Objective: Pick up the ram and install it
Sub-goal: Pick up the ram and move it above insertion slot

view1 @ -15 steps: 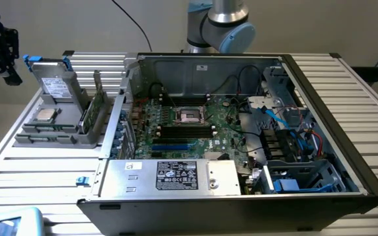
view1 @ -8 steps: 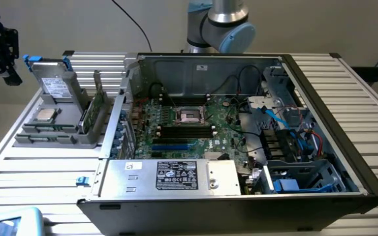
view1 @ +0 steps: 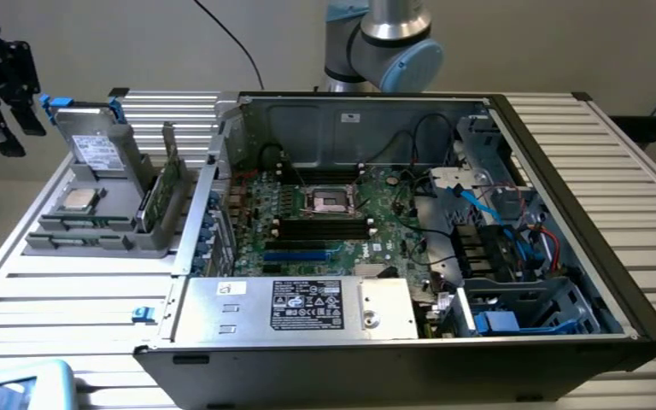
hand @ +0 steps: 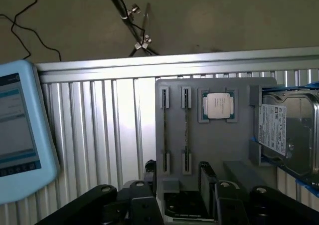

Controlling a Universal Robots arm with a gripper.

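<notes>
The black end effector (view1: 3, 120) is hovering, fingers spread and empty, over one grey plastic holder (view1: 89, 241) on the slatted metal desk (view1: 55, 295). Two long, flat green rams are standing upright in the holder, near one square silver processor (view1: 79, 200) and one silver hard drive (view1: 102, 149). One open black computer case (view1: 419, 350) is sitting just beside the holder.

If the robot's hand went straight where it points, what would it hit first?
Probably the grey holder, near one end of the rams, though depth is unclear.
</notes>
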